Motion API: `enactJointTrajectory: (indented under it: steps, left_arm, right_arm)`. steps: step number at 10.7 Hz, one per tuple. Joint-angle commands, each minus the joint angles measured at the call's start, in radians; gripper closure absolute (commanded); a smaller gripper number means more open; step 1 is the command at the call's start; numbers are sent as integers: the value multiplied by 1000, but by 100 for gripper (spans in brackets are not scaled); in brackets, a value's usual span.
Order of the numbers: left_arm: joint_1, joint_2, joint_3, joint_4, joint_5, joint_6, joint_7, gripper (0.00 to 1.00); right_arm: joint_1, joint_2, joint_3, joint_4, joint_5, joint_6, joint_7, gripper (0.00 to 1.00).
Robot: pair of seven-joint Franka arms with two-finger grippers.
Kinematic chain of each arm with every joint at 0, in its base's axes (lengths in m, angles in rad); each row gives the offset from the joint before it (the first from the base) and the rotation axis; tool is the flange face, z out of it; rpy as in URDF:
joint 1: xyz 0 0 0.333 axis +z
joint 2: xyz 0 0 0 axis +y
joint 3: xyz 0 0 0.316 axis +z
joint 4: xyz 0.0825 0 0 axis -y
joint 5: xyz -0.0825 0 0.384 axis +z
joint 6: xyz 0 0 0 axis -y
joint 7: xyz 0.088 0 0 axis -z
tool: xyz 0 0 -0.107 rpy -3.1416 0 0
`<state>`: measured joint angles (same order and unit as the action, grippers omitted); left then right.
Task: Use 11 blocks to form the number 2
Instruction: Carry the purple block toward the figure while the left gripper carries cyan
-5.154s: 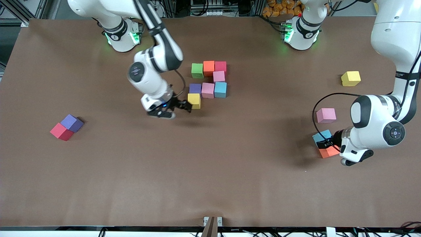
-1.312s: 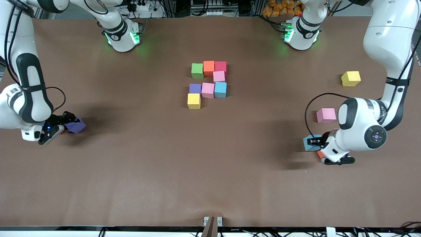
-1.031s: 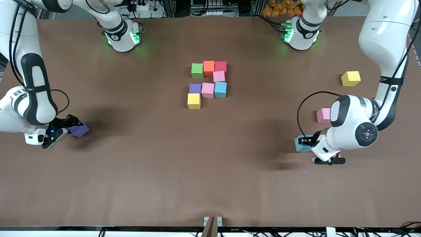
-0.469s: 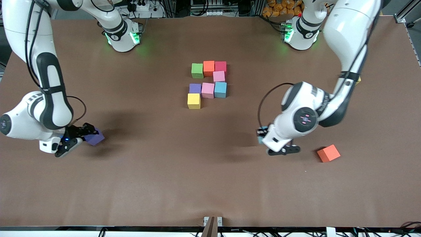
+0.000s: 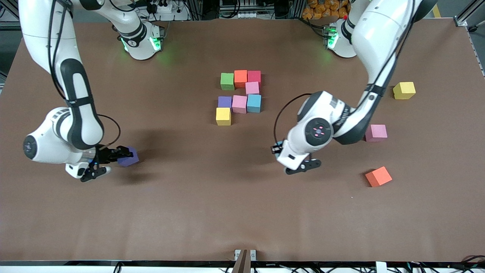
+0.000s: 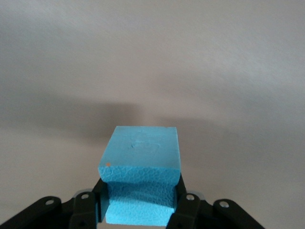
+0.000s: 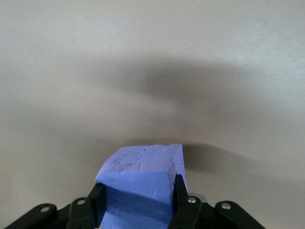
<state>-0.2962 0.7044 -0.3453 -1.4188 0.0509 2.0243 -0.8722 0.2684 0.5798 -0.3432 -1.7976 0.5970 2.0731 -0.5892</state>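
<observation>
Several blocks sit packed together mid-table: green (image 5: 227, 81), orange (image 5: 240, 78), red (image 5: 254, 76), pink (image 5: 252, 88), purple (image 5: 224, 101), pink (image 5: 239, 104), light blue (image 5: 254, 103) and yellow (image 5: 223, 116). My right gripper (image 5: 123, 155) (image 7: 138, 206) is shut on a purple block (image 5: 128, 156) (image 7: 143, 169) over bare table toward the right arm's end. My left gripper (image 5: 278, 148) (image 6: 140, 210) is shut on a light blue block (image 5: 279, 144) (image 6: 142, 160) over bare table beside the group, toward the left arm's end.
Loose blocks lie toward the left arm's end: a yellow one (image 5: 404, 90), a pink one (image 5: 376, 132) and an orange one (image 5: 378, 176) nearest the front camera. The brown table (image 5: 212, 212) carries nothing else but a red block hidden under the right arm.
Both arms have carried their blocks inward toward the table's middle. The left arm has cleared the pink, yellow and orange loose blocks; the right gripper has left the table's end with the purple block.
</observation>
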Motion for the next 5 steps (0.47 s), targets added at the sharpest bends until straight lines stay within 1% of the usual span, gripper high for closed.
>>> enactJointTrajectory:
  steps: [1,2,3,4,5]
  left_arm:
    - [-67,44,15,46,-16,57,-100,80]
    - [-70,64,11,67,-34,77,-129,80]
    - [-86,79,9,81,-66,111,-154,80]
    - [-109,98,9,93,-74,143,-154,80]
    - [-129,110,9,98,-75,175,-157,81]
  right_arm:
    - [40,-38,-2,-3,37,-31,173,74]
    - [72,-44,-3,-3,38,-31,230,74]
    - [93,-51,-3,-3,40,-28,265,74]
    - [113,-51,-3,-3,52,-24,296,74]
    - [138,-51,-5,-3,96,-21,311,74]
